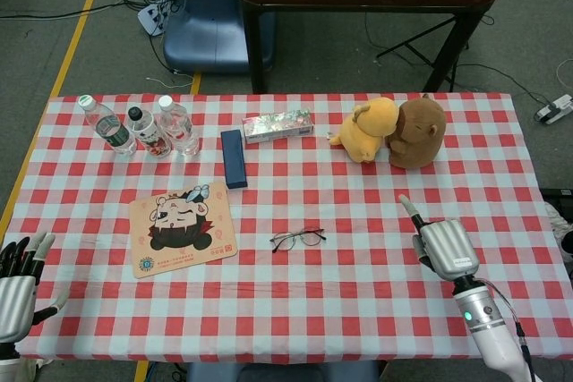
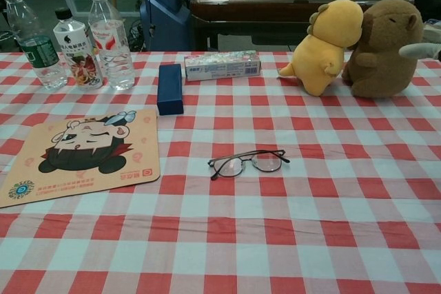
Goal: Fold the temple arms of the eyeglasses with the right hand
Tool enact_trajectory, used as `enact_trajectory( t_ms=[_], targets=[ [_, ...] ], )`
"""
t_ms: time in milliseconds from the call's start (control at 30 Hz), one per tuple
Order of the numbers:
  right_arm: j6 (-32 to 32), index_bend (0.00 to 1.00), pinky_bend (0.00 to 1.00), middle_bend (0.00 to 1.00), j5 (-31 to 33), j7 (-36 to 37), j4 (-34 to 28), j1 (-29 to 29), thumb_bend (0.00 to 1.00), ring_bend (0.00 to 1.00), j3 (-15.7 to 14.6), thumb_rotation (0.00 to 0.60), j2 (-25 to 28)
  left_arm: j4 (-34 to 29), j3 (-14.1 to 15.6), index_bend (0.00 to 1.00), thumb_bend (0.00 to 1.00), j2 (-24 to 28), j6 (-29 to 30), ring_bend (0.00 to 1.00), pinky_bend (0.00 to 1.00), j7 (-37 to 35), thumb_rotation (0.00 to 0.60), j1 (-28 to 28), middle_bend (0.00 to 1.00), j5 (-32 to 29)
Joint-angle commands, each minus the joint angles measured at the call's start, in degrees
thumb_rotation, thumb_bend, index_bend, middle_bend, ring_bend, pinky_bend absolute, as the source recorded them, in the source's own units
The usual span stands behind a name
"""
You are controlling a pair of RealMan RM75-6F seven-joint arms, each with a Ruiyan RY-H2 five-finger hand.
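Glasses [image 1: 298, 239] lay on your table [image 1: 358, 292]; right hand [image 1: 443, 248] hovered apart, seemingly empty, left hand [image 1: 18, 279] spread.

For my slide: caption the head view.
Eyeglasses lie untouched on the checkered table; right hand hovers apart.

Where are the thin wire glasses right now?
In both views the thin wire-framed eyeglasses lie on the checked tablecloth near the middle, right of the cartoon mouse pad, untouched.
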Motion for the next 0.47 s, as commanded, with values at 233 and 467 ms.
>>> enact_trajectory(
  t_ms=[233, 467],
  targets=[
    [7.71, 0.00, 0.31, 0.18, -5.95, 5.90, 3.23, -7.34, 0.39, 0.16, -1.85, 0.600, 2.18, -1.08, 0.14, 0.00, 0.25, 0.18, 0.23, 0.00, 0.00, 0.75, 0.600, -0.18, 0.00, 0.62],
    [9.85, 0.00, 0.24, 0.14, -7.12, 7.74, 3.83, -10.63, 0.37, 0.11, -1.67, 0.600, 3.05, -1.72, 0.30, 0.00, 0.25, 0.46, 0.67, 0.00, 0.00, 0.99, 0.600, 0.01, 0.00, 0.88]
  ],
)
